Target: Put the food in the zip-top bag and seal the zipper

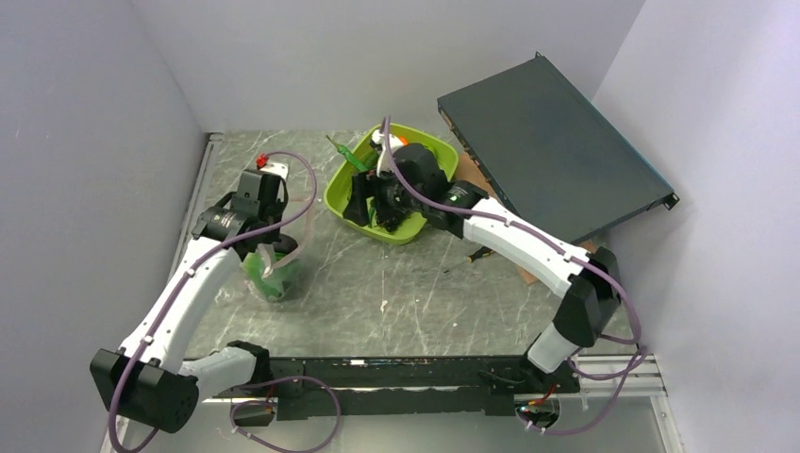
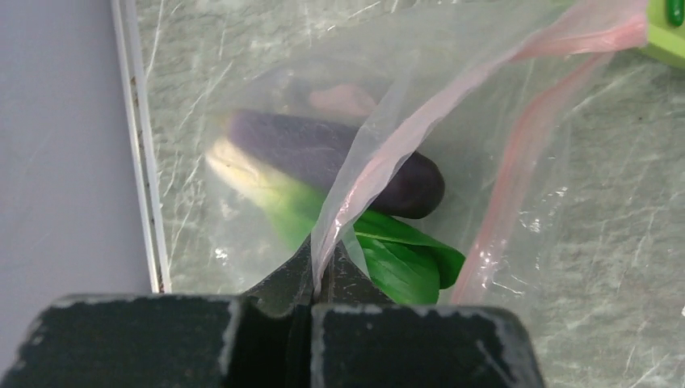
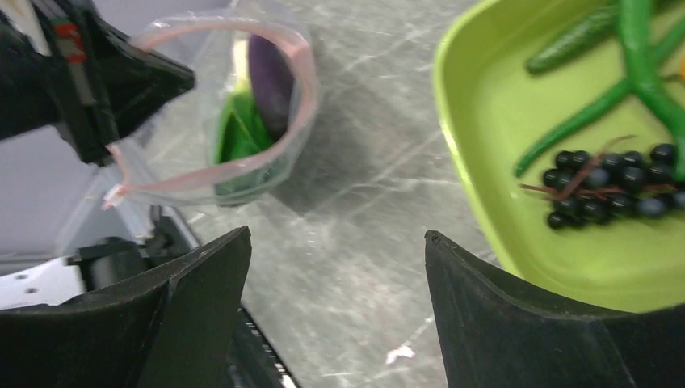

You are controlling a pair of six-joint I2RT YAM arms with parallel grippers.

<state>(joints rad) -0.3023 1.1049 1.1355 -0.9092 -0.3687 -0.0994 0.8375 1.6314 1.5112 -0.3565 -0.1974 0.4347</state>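
left hand point(image 2: 313, 279): fully closed, pinching one lip of the zip-top bag point(image 2: 242, 89) at the mouth and holding it up off the counter point(image 1: 415, 283)
right hand point(image 3: 335, 242): fingers wide apart, nothing between them; in the top view it sits over the lime tray point(image 3: 449, 121)
bag: left side of the counter, well apart from the tray; mouth open as a loop, facing the right hand
zipper point(image 2: 388, 153): unsealed, both pink strips visibly split
in bag: purple eggplant point(image 2: 323, 158), a green leafy vegetable with a white stem
in tray: dark grapes point(image 3: 606, 186), green pods point(image 3: 590, 117), cucumber point(image 3: 573, 44); other food hidden under the right arm in the top view
key relation: tray food lies to the right of the right hand's gap in its wrist view, the bag mouth up and to the left; bare counter is straight under the gap
grape axis: the bunch runs roughly across the wrist view, along the line between the two fingers, so I'd expect a wrist turn to close across its short side
nearer arm: right, clearly; the left one is tied up holding the bag
step (my read): pick the next item from the tray, carry it left to the bag mouth
progress: partway; several items not yet bagged, seal not started
risk: the mouth loop is floppy and held at a single point, so it could fold shut on a drop
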